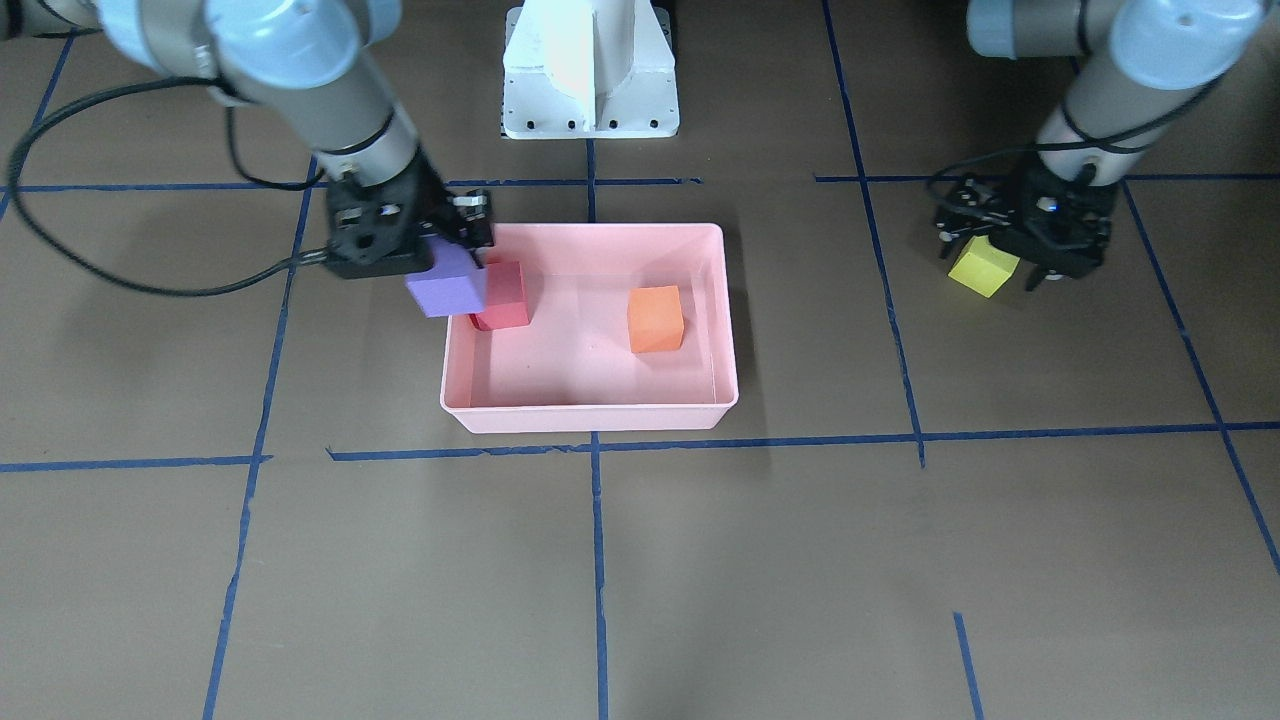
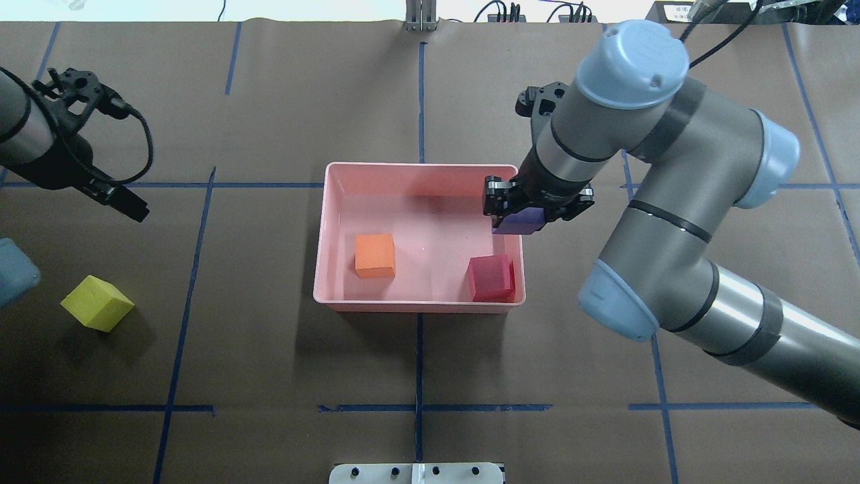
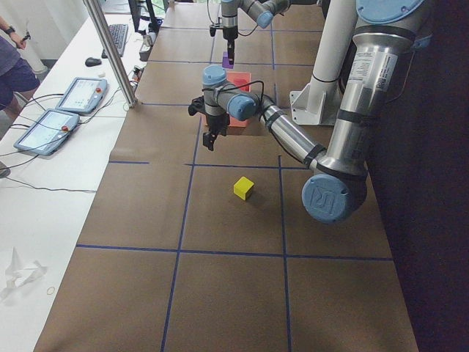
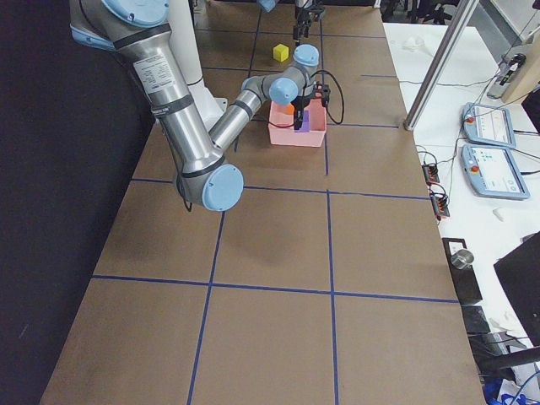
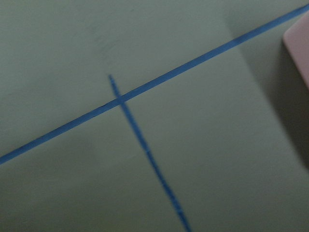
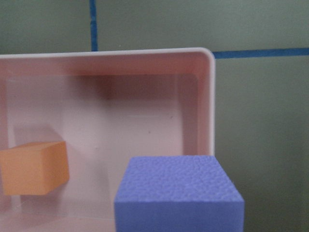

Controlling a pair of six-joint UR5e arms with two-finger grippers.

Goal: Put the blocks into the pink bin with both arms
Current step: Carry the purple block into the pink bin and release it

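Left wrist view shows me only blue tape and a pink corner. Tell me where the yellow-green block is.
Observer: The yellow-green block lies on the table outside the pink bin, on the left arm's side.
Operator: Give me the left gripper's position against it.
Observer: The left gripper is raised above the table and does not touch the block.
Operator: Report the right arm.
Observer: The right gripper is shut on the purple block, holding it just above the bin, close to the rim on the right arm's side.
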